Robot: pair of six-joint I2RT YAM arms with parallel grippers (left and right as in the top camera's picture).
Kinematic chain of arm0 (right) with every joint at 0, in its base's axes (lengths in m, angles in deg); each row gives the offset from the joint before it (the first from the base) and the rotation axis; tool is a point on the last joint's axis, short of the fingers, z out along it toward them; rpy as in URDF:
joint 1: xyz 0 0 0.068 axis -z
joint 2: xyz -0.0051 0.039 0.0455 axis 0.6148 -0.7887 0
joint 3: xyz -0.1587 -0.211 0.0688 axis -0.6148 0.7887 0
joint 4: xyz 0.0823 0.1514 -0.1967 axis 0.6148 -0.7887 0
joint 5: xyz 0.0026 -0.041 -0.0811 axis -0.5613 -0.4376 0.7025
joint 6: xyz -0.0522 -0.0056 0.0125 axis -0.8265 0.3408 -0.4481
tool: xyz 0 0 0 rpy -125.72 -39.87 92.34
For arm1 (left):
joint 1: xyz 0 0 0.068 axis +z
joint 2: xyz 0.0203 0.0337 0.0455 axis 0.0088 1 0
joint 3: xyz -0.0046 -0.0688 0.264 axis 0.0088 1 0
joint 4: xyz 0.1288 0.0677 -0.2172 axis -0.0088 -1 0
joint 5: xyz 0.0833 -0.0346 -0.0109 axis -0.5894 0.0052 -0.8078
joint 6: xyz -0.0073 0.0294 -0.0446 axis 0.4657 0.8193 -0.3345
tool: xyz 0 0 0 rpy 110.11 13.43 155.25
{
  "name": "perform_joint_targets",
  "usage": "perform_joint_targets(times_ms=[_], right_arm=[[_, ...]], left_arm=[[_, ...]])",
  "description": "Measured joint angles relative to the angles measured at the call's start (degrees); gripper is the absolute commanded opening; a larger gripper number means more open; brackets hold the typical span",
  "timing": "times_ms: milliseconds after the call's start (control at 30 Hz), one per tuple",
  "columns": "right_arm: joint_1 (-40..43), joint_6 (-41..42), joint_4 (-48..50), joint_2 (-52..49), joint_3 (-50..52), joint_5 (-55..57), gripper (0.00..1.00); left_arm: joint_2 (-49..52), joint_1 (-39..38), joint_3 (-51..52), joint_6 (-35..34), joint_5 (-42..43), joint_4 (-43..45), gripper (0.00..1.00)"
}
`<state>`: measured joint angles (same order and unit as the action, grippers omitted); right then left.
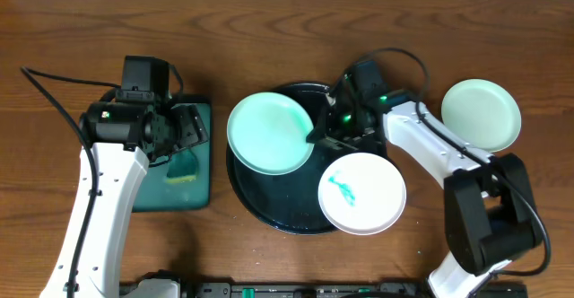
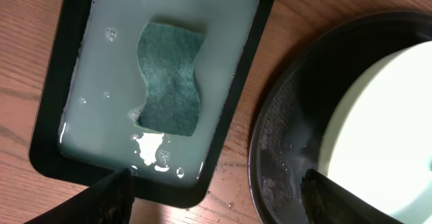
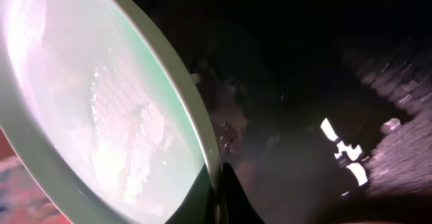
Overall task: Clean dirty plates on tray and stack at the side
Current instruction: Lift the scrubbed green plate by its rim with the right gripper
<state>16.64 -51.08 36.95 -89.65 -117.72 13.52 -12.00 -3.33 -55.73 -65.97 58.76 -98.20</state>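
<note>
- Grips the mint plate (image 1: pixel 265 132) by its right rim with the right hand (image 1: pixel 318 135), closed narrowly on that edge; holds it up over the left side of the black tray (image 1: pixel 256 206), partly hanging past the rim.
- Hovers the left hand (image 2: pixel 216 178) wide open and empty over the near end of the green tray (image 2: pixel 47 136), above the sponge (image 2: pixel 169 79), which lies in soapy water.
- On the black tray's lower right, overlapping the rim: the white plate (image 1: pixel 362 193), teal smear in its middle.
- Far right on the worktop (image 1: pixel 269 29), well apart from the tray: a second mint plate (image 1: pixel 481 114).
- Main risk, a slip: thin wet rim, small pinch at one edge. Likely to slide free or swing down if tilted more, dropping onto the tray or off onto the worktop.
- Could also twist out of the pinch under a hard wipe from the sponge.
- Could knock the white plate off its perch if the right arm sweeps low beside it.
- Could trail soapy drips over the worktop while bringing the sponge across.
- Cannot tell from the wrist view whether dirt remains on the held plate.
</note>
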Motion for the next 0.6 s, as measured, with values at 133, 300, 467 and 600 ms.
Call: perform_joint_targets(times_ms=[133,300,467,600], right_arm=[[0.9,-4.9,0.8,2.3,0.0,4.9,0.02],[1.5,-10.3,-0.8,6.9,0.0,15.7,0.02],[1.5,-14.8,-4.9,12.2,0.0,26.3,0.01],[1.3,-19.4,-7.8,15.6,0.0,34.3,0.01]], left_arm=[[0.0,0.0,0.0,0.0,0.4,0.0,0.80],[0.0,0.0,0.0,0.0,0.6,0.0,0.80],[0.0,0.0,0.0,0.0,0.8,0.0,0.80],[0.0,0.0,0.0,0.0,0.8,0.0,0.80]])
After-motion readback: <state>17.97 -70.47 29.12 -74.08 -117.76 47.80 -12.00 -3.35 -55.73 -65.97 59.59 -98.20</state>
